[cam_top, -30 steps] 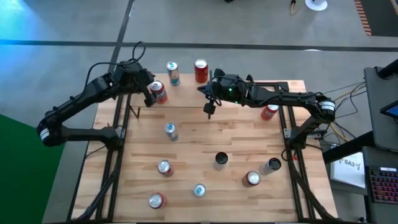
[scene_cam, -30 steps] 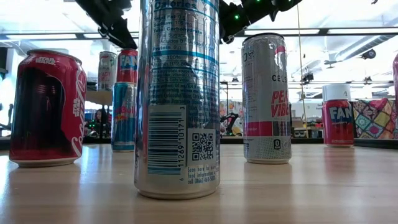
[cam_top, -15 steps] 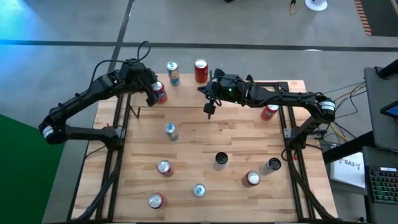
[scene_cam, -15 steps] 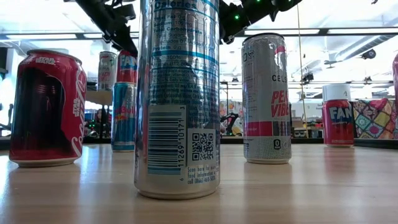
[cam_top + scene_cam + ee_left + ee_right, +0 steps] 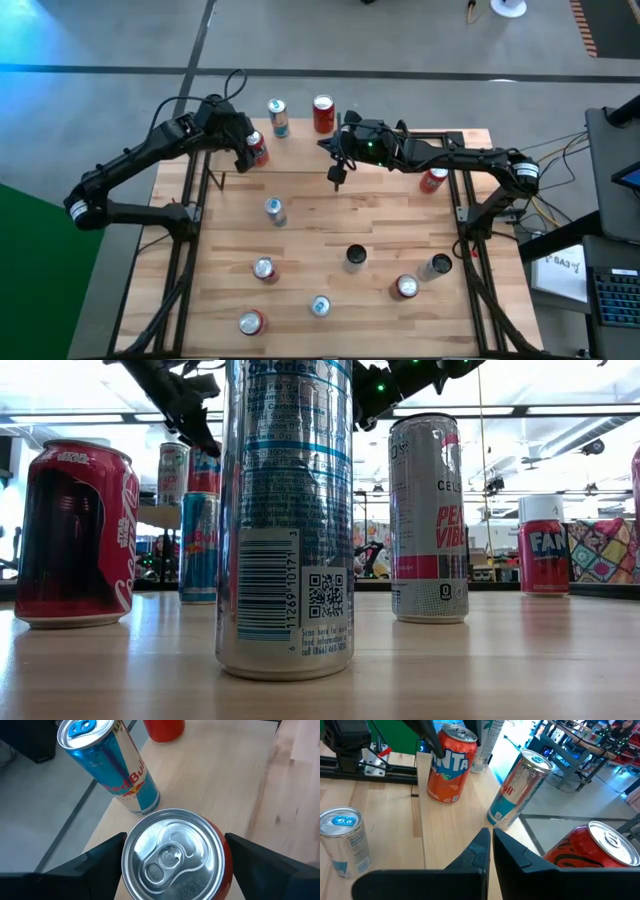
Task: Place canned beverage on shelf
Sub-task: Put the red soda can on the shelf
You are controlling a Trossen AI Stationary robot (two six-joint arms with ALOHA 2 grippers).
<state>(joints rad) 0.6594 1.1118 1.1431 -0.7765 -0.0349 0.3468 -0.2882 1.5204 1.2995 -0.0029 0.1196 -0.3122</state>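
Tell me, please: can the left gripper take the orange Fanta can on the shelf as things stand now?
Probably yes. The left gripper has a finger on each side of the orange Fanta can, jaws not yet shut on it. The blue Red Bull can stands apart behind it, so nothing blocks the fingers.

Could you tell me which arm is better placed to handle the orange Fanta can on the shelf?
Left: the left gripper straddles the orange Fanta can, jaws open either side. The right gripper hangs shut, well away.

Bright overhead light, backlit low view
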